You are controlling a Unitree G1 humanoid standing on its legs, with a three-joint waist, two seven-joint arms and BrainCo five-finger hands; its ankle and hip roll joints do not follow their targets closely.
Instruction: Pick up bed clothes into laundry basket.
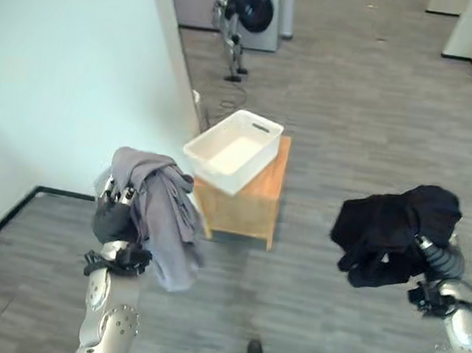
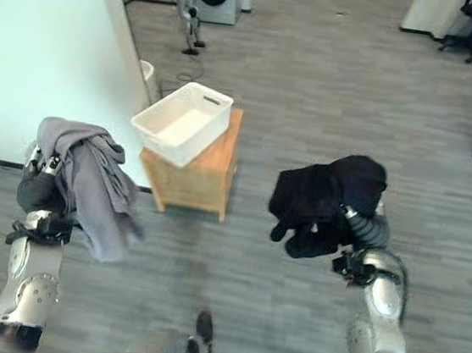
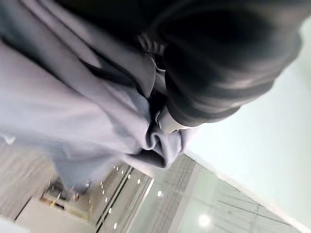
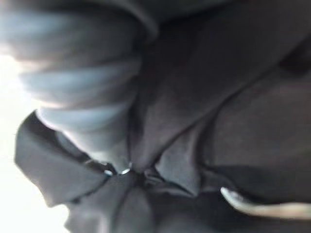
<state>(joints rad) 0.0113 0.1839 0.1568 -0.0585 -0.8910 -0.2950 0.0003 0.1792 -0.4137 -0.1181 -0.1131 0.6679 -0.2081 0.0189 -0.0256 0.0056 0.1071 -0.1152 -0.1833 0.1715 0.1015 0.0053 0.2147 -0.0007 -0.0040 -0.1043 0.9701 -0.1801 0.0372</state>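
We see both head views evenly and brightly lit from overhead, with soft shadows only. The pale wall (image 1: pixel 52 70) beside the left robot hand (image 1: pixel 117 210) looks slightly washed out. Up close the black garment (image 4: pixel 233 111) blurs heavily, and its folds read dim. In the left wrist view, the grey garment (image 3: pixel 58 111) is softly focused, with small ceiling lights (image 3: pixel 204 221) glaring beyond it.

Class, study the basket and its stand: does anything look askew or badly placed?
Yes. The white laundry basket sits skewed on the small wooden table, one corner overhanging the edge toward the wall. It holds no clothes; the grey garment and black garment hang from the robot's hands.
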